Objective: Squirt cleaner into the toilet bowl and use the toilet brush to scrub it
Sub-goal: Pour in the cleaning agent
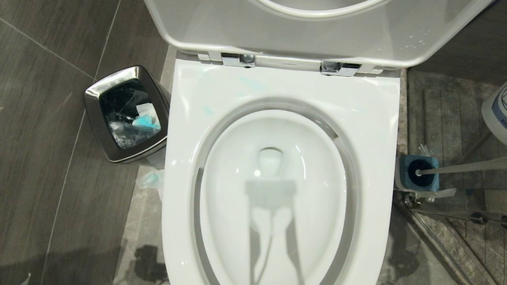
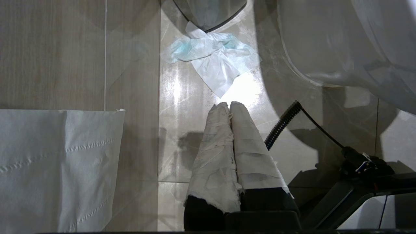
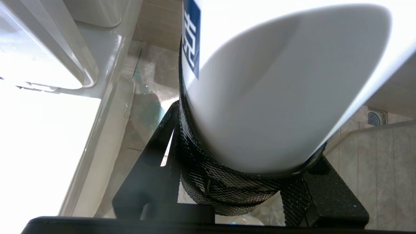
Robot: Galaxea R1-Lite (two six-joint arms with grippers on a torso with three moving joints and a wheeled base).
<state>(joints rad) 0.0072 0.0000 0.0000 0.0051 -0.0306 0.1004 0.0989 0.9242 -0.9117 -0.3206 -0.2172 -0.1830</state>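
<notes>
Head view, looking down into the toilet bowl [image 1: 273, 198]: white glossy ceramic with seat and lid raised, and faint blue cleaner smears [image 1: 253, 84] on the rim by the hinges. The toilet brush [image 1: 461, 168] stands in its blue-topped holder [image 1: 419, 174] on the floor at the bowl's right. Its slim handle looks light, stiff and smooth, so probably slippery when wet; a hold well up the shaft seems best.

The right gripper [image 3: 256, 182] grips a white bottle with a blue label [image 3: 260, 97] around its body, the jaws half spread by its width. The bottle is probably plastic that yields to squeezing.

The left gripper [image 2: 229, 105] hangs over the floor beside the toilet, its paper-wrapped fingers [image 2: 214, 146] pressed together, holding nothing. A blue-stained tissue [image 2: 211, 61] lies just beyond it.
</notes>
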